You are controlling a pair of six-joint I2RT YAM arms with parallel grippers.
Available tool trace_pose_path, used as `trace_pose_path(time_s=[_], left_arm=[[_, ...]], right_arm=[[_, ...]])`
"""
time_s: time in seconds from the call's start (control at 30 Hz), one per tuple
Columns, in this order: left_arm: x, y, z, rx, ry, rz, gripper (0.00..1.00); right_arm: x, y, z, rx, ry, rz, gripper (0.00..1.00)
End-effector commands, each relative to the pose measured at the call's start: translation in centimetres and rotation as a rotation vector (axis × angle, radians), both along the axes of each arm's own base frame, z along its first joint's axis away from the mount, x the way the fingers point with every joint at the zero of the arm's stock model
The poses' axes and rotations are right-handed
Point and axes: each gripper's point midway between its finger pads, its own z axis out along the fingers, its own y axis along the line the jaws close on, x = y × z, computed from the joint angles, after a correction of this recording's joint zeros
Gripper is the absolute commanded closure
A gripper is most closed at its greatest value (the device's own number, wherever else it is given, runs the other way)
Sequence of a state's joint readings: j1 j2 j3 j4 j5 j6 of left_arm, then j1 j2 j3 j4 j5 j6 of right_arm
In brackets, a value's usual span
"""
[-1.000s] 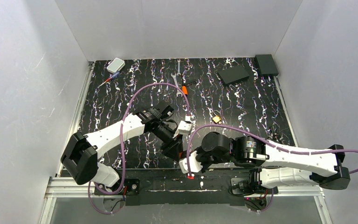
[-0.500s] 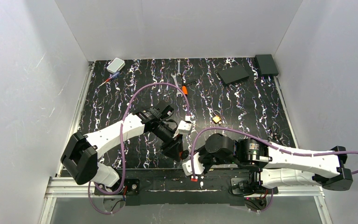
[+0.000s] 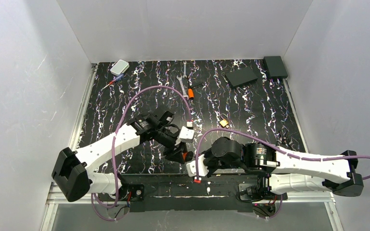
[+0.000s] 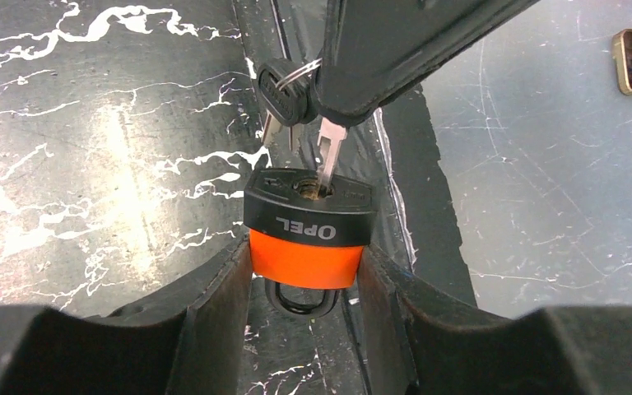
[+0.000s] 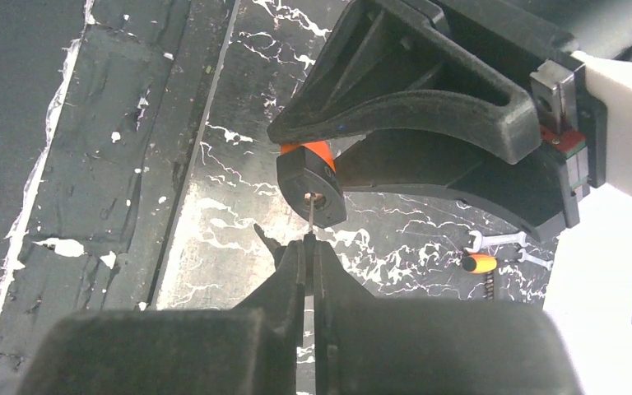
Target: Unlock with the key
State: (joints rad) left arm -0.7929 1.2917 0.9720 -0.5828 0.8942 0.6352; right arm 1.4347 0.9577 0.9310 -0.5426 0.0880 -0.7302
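Near centre: my right gripper [image 5: 307, 247] is pinched shut on the head of the key [image 4: 330, 152], its tip in the padlock [image 4: 309, 239] clamped by my left gripper [image 4: 304, 276]; light, stiff and slick, the key is, I judge, best held flat across the head for turning.

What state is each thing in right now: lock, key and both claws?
orange padlock: clamped in the left claw, shackle looks closed.
key: tip in the keyhole, blade mostly out.
spare key: dangling loose beside the key.
left claw: shut on the orange padlock.
right claw: shut on the key.
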Motion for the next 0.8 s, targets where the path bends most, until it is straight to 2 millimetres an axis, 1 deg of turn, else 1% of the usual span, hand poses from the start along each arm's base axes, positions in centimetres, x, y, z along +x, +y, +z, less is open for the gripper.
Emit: trace_pose_path(time_s=[0.0,0.13,0.43,0.57,0.67,0.77], left_arm=[[0.9,-2.0,3.8,-0.186,-0.121,-0.035,1.0],[0.1,-2.0,4.3,-0.201,-0.077,-0.067,1.0],[-0.2,-2.0,4.6,-0.22,-0.079,-0.083,1.0],[-0.2,-2.0,4.8,-0.229,-0.086,-0.084,1.0],[0.1,-2.1,4.8,-0.228,-0.102,-0.073,1.0],[0.4,-2.1,4.8,-0.23,-0.122,-0.061,1.0]], right_arm=[[-2.3,1.8,0.2,0.029,0.029,0.145,0.99],[-1.4,1.7,-0.8,-0.031,-0.046,0.151,0.99],[1.0,2.2,0.2,-0.035,-0.333,0.155,0.99],[0.9,2.9,0.9,0.019,-0.383,0.178,0.99],[0.7,3.2,0.8,0.021,-0.385,0.192,0.99],[0.2,3.4,0.6,0.034,-0.344,0.193,0.99]])
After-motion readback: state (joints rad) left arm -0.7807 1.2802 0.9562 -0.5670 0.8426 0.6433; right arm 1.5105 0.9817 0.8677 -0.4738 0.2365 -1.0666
